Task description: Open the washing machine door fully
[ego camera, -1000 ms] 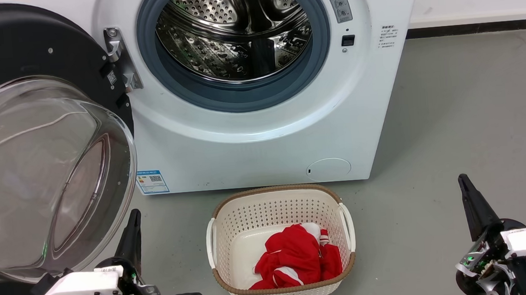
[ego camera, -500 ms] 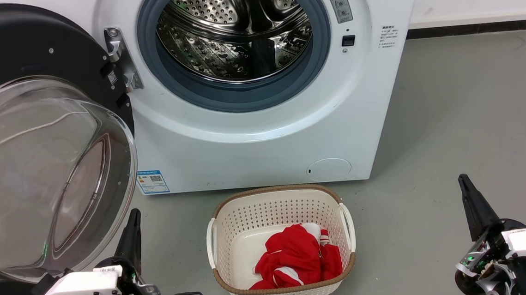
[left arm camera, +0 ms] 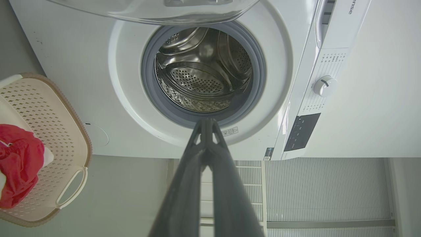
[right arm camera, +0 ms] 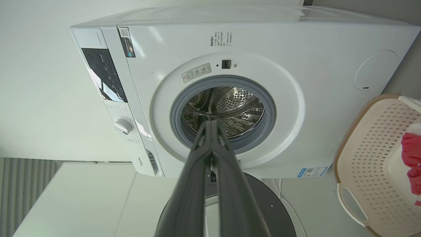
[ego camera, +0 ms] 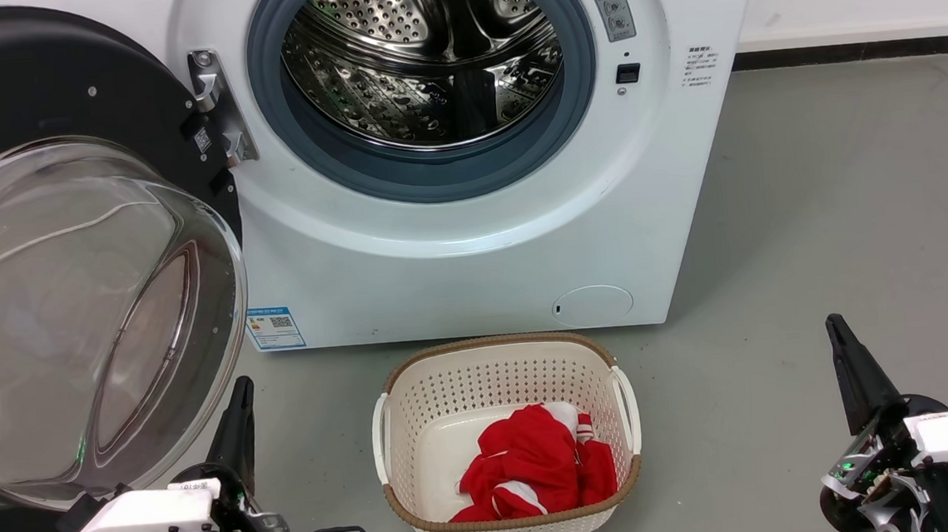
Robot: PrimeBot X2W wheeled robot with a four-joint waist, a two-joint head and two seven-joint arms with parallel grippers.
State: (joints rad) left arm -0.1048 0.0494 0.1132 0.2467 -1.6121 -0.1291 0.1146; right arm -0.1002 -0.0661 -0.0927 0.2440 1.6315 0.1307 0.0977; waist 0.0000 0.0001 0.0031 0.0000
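The door (ego camera: 80, 243) looks wide open, so the left claw (ego camera: 241, 391) and right claw (ego camera: 835, 328), both pinched together on nothing, should just keep off it.

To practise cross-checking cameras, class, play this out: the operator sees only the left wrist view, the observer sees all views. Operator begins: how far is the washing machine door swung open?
Observer: The head view shows the washing machine door swung wide to the robot's left, off the porthole.
Operator: Of the door, I see only a strip of clear glass. What surrounds it?
Observer: A broad black ring.
Operator: Where is the right gripper?
Observer: The right gripper is low at the right, fingers together, apart from the washing machine.
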